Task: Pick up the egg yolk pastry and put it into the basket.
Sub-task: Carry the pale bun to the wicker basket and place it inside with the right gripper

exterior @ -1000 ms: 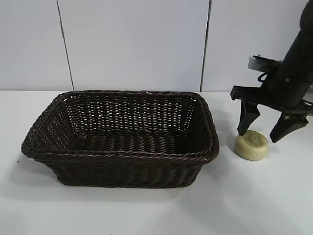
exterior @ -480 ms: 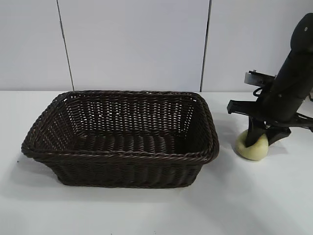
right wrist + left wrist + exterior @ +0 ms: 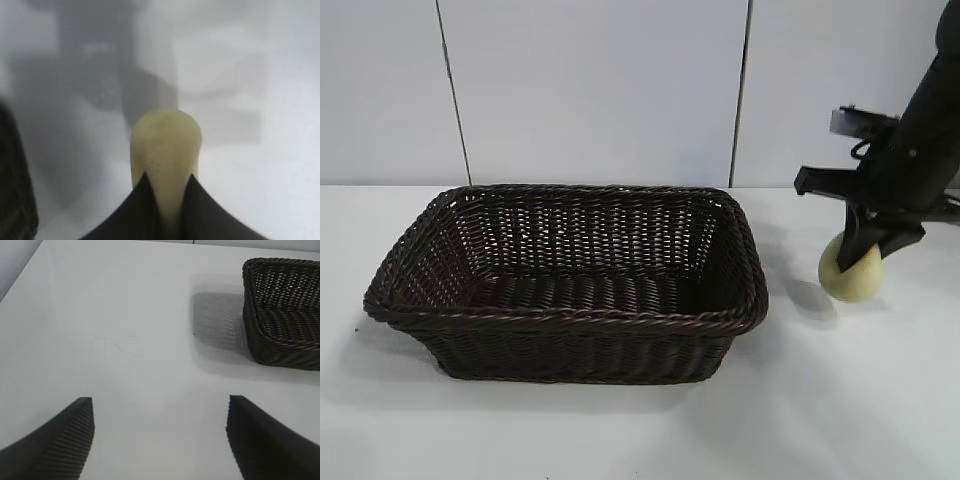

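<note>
The pale cream-yellow egg yolk pastry (image 3: pixel 850 272) hangs just above the white table, to the right of the basket, squeezed between the fingers of my right gripper (image 3: pixel 868 248). In the right wrist view the pastry (image 3: pixel 166 150) stands edge-on between the two dark fingertips, with my right gripper (image 3: pixel 167 182) shut on it. The dark brown wicker basket (image 3: pixel 735 325) sits left of centre, nothing inside it. My left gripper (image 3: pixel 160 407) is out of the exterior view; its wrist view shows it open above bare table, with a corner of the basket (image 3: pixel 280 347) farther off.
A white tabletop (image 3: pixel 840 400) surrounds the basket. A pale panelled wall (image 3: pixel 600 90) stands behind. The pastry's shadow (image 3: pixel 810 298) lies on the table between basket and pastry.
My right gripper closed on the pastry, which lay flat on the table, and has lifted it slightly; the pastry now hangs edge-on. The left gripper has not moved.
</note>
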Available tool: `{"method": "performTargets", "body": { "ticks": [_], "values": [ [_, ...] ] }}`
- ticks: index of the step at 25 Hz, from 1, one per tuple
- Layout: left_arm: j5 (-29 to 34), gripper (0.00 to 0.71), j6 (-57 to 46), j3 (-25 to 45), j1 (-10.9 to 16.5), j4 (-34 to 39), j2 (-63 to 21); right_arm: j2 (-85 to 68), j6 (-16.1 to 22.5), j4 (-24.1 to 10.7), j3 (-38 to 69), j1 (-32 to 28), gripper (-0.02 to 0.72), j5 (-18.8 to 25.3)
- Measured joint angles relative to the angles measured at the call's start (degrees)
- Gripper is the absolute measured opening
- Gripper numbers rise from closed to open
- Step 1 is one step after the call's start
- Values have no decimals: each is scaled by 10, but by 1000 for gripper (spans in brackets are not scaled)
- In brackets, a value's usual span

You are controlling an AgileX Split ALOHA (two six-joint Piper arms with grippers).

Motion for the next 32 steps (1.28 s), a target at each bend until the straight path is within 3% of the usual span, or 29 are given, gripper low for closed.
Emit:
{"method": "performTargets", "body": {
  "ticks": [9, 16, 32],
  "values": [
    [0, 539, 0, 0, 0, 0, 0, -115, 0, 3, 0, 0, 35, 24],
    [0, 539, 0, 0, 0, 0, 0, -119, -5, 45, 2, 10, 34, 25],
    [0, 539, 0, 0, 0, 0, 0, -119, -11, 72, 2, 236, 34, -71]
  ]
}}
